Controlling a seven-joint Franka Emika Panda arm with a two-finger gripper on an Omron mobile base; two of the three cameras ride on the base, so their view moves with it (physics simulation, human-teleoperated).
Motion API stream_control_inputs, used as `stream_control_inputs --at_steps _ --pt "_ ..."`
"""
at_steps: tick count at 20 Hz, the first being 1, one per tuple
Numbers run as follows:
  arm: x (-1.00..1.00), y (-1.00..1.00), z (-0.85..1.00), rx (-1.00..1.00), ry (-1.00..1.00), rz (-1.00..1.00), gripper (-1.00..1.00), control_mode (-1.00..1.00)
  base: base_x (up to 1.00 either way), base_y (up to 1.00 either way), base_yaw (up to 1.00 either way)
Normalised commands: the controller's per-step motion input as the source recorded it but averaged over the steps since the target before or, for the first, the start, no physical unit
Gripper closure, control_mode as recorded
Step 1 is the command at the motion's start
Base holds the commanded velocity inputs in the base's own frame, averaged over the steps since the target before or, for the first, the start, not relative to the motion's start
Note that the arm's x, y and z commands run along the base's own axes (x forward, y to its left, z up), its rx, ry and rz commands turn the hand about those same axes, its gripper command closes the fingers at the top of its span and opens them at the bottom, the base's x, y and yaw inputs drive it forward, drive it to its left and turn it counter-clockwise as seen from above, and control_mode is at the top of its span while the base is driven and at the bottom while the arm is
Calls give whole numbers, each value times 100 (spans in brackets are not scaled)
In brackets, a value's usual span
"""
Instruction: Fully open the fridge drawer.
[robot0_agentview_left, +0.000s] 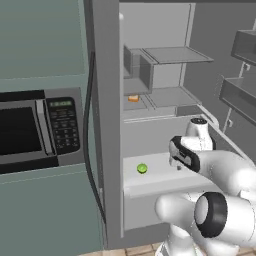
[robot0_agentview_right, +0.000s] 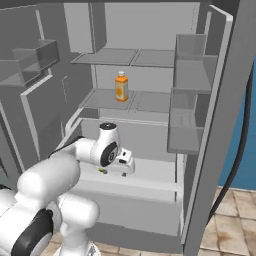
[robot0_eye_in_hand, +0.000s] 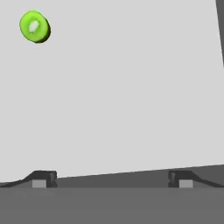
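Wide pale grey fridge drawer (robot0_agentview_left: 160, 192) should slide stiffly; hook its white front rim. Gripper (robot0_eye_in_hand: 112, 178) spread wide, holding nothing.

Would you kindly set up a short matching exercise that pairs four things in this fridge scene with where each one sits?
Things:
1. kiwi slice
2. orange bottle
3. microwave
4. gripper

Places:
A. built into the cabinet wall beside the fridge
B. on a middle shelf of the fridge
C. poised above the floor of the fridge drawer, fingers spread
D. lying on the drawer floor

Pairs: 1-D, 2-B, 3-A, 4-C
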Motion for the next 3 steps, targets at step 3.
stream_control_inputs --at_steps 3 --pt "-49 0 96 15 -36 -1 -100 -100 0 0 0"
